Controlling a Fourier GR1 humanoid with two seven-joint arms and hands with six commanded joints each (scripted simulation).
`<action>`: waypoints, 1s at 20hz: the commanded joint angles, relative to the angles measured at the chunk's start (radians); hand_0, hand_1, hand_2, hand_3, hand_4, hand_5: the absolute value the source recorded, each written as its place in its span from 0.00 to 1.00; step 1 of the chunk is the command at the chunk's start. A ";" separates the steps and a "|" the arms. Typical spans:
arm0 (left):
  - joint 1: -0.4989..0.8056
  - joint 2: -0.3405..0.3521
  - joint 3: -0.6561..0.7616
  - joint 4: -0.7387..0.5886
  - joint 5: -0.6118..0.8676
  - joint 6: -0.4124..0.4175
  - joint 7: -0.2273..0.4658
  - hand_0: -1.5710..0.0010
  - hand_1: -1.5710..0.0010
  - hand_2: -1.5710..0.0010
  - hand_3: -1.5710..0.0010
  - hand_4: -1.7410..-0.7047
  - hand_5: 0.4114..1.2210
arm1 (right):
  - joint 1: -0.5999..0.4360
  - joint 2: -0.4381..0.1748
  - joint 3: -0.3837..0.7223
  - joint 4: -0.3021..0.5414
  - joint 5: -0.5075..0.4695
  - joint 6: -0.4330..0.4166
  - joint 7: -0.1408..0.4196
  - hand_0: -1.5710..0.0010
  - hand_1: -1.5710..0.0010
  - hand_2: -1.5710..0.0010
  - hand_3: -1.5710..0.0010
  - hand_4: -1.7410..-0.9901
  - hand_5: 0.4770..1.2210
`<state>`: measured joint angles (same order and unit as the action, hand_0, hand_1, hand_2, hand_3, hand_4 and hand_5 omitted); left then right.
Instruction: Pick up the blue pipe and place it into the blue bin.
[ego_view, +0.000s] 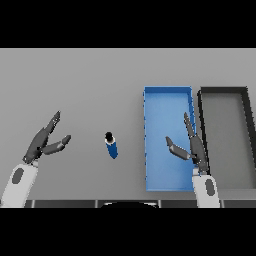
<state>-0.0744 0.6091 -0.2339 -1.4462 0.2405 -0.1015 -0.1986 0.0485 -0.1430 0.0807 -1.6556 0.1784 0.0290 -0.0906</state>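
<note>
The blue pipe (112, 146), judged light, stiff and perhaps slippery, is best gripped mid-body by the relaxed, empty fingers (186, 125) of the left hand.

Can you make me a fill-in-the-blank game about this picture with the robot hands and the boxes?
1. The pipe standing on the grey table is colored ____.
2. The blue bin sits just left of a bin with a ____ rim.
3. The right hand hovers over the ____ bin.
4. The left hand holds ____; its fingers are straight.

Missing words: blue; black; blue; nothing
</note>
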 joint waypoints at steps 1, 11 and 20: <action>0.014 0.019 -0.007 -0.021 0.005 -0.021 0.010 1.00 1.00 1.00 1.00 0.73 0.20 | -0.004 -0.010 -0.005 -0.006 0.005 -0.004 0.005 1.00 1.00 1.00 1.00 0.75 0.19; 0.044 -0.020 -0.204 -0.159 -0.083 -0.118 0.127 1.00 1.00 1.00 1.00 0.58 0.05 | 0.009 0.001 0.002 -0.007 0.000 0.002 0.014 1.00 1.00 1.00 1.00 0.73 0.19; -0.050 -0.225 -0.282 -0.014 -0.164 -0.072 0.106 1.00 1.00 1.00 1.00 0.57 0.06 | 0.037 -0.005 -0.003 -0.037 -0.006 0.006 0.024 1.00 1.00 1.00 1.00 0.72 0.19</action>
<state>-0.1249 0.3832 -0.5159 -1.4608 0.0767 -0.1730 -0.0891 0.0849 -0.1481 0.0782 -1.6927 0.1723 0.0348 -0.0661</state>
